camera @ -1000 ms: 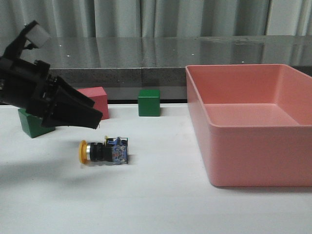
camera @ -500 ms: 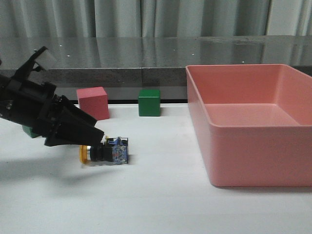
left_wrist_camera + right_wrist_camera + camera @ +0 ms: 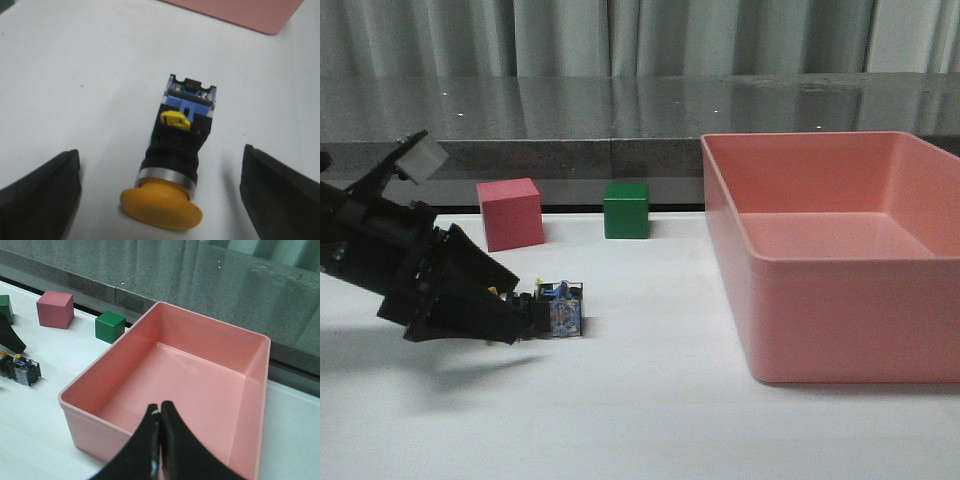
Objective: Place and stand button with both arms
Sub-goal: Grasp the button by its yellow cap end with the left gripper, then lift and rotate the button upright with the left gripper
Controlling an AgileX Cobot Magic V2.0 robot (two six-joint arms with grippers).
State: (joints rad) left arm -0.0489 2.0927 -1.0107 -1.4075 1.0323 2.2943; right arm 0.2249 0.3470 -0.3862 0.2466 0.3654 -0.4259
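Observation:
The button (image 3: 552,312) lies on its side on the white table, its yellow cap hidden behind my left gripper (image 3: 510,318) in the front view. In the left wrist view the button (image 3: 175,165) lies between the two open fingers (image 3: 42,195), yellow cap toward the camera, blue contact block away; neither finger touches it. My right gripper (image 3: 160,412) is shut and empty, hovering above the near wall of the pink bin (image 3: 80,405); it is out of the front view. The button also shows in the right wrist view (image 3: 22,371).
A large pink bin (image 3: 840,340) fills the right side of the table. A pink cube (image 3: 510,212) and a green cube (image 3: 625,210) stand at the back by the dark ledge. The green cube (image 3: 111,326) and pink cube (image 3: 55,309) also show in the right wrist view.
My left gripper has come down and forward from above the button to table level, its open fingers now on either side of the yellow cap. The button has not moved.

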